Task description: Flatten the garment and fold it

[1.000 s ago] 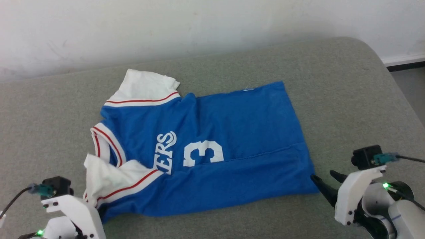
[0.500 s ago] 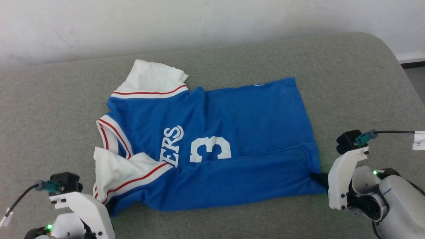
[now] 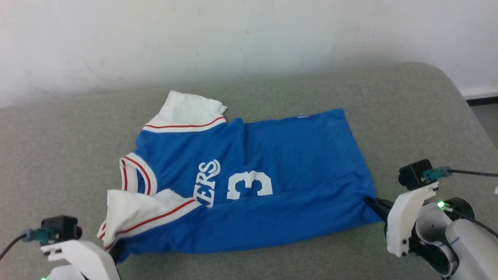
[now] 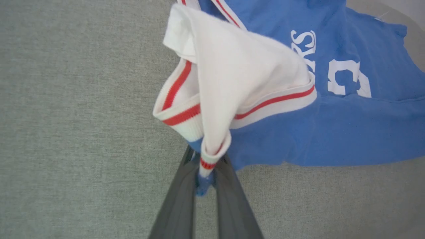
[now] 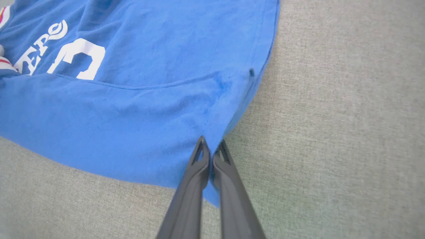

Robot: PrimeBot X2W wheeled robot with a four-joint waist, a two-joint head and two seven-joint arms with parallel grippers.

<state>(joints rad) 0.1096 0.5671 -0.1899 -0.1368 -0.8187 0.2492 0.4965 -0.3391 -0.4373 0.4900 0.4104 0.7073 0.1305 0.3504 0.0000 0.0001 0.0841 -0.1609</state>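
L gripper (image 4: pixel 205 166): two long dark fingers closed tight on the blue jersey shirt (image 3: pixel 280 155), w/ white short sleeves and white-and-red striped trim. The bite is at the cuff of the near white sleeve (image 4: pixel 239 73); a red-striped bit of cuff and a nub of blue cloth sit btwn the fingers. From that grip the sleeve rises in a loose, bunched peak, lifted a little off the surface. In the head view the L gripper (image 3: pixel 116 249) is at lower left, mostly hidden by its white wrist housing.

R gripper (image 5: pixel 211 146): fingers pressed together on the jersey's near hem corner, blue fabric (image 5: pixel 132 116) pinched btwn them, tips just inside the edge. In the head view the R gripper (image 3: pixel 373 204) meets the cloth at its lower right corner.

Jersey lies sideways, roughly mid-surface, on the grey-green fabric-covered surface (image 3: pixel 408 109): striped collar (image 3: pixel 134 175) toward robot's left, hem toward right. Far white sleeve (image 3: pixel 190 109) lies flat at the back. The near long side is folded over the front, its edge running from the near sleeve to the hem, so only "ERS" (image 3: pixel 208 182) and a white "3" (image 3: pixel 249 184) can be read. Body is mostly flat w/ a few soft wrinkles. White wall (image 3: pixel 233 39) behind; the surface's far right corner is rounded.
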